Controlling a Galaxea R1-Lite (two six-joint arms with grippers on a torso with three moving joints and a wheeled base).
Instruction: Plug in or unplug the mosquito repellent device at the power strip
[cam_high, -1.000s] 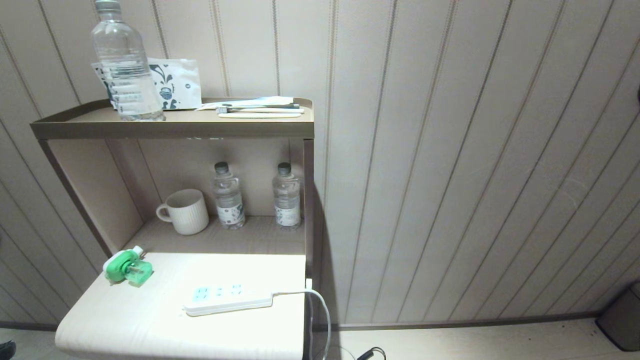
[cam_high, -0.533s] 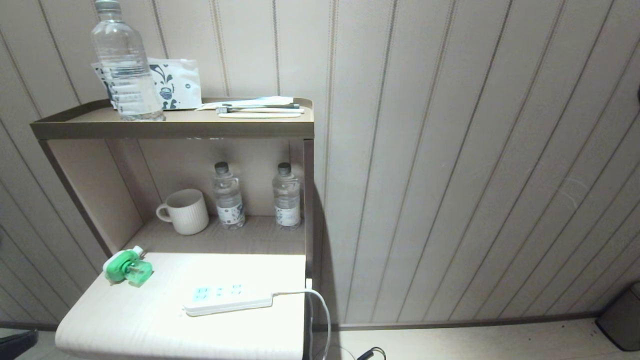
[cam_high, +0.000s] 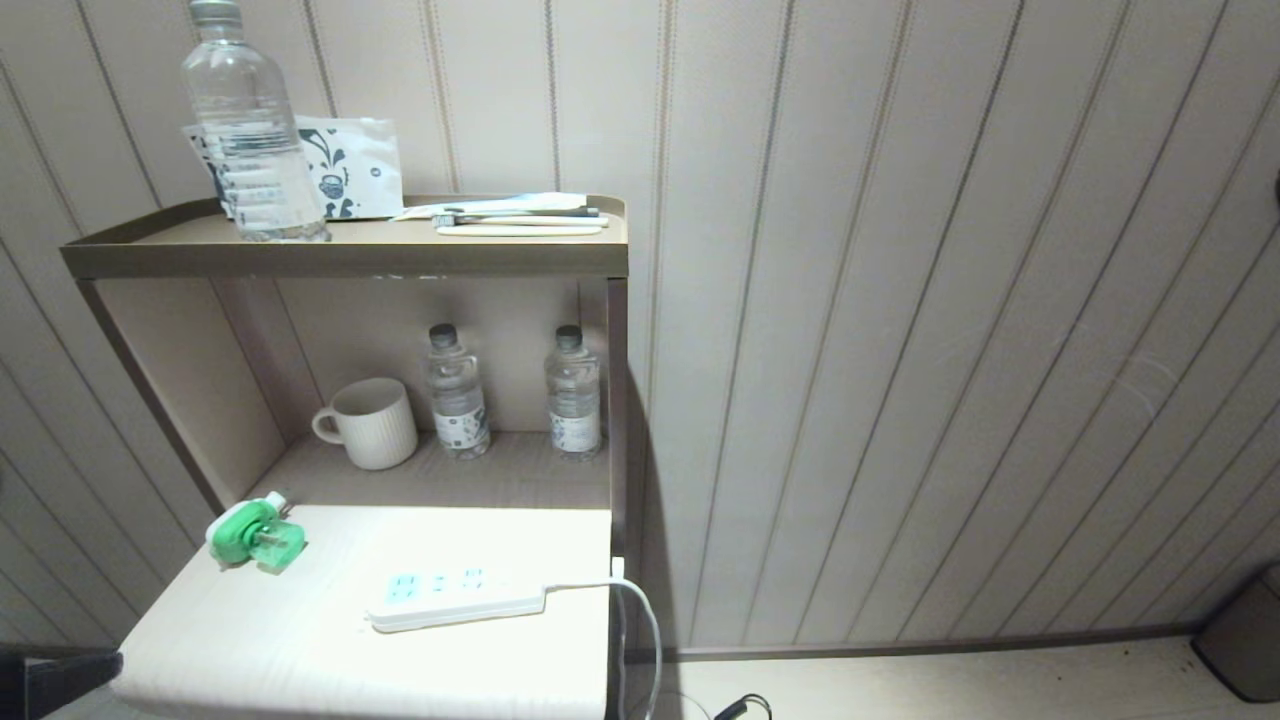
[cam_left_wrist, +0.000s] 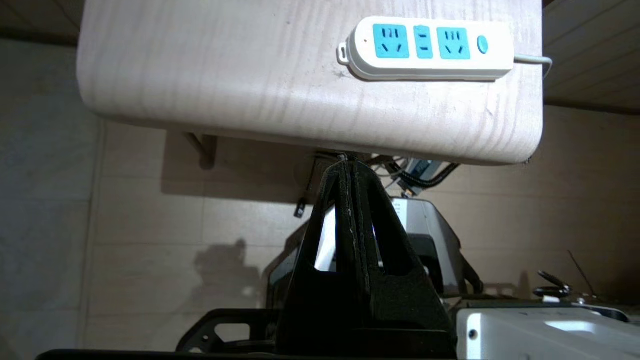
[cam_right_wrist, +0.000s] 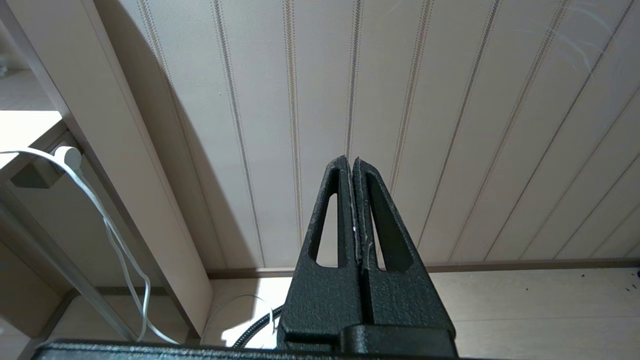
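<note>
Shelves hold three water bottles (cam_high: 247, 130), one mug (cam_high: 372, 423), one power strip (cam_high: 456, 596)

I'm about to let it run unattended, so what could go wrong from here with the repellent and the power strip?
1. The mosquito repellent device lies near the table's left back corner; a clumsy grab could knock it off.
2. The power strip lies loose, its cable hanging over the edge, so pushing the plug in may slide it.
3. The left gripper is shut and in front of the table; moving forward, it could catch the edge.
</note>
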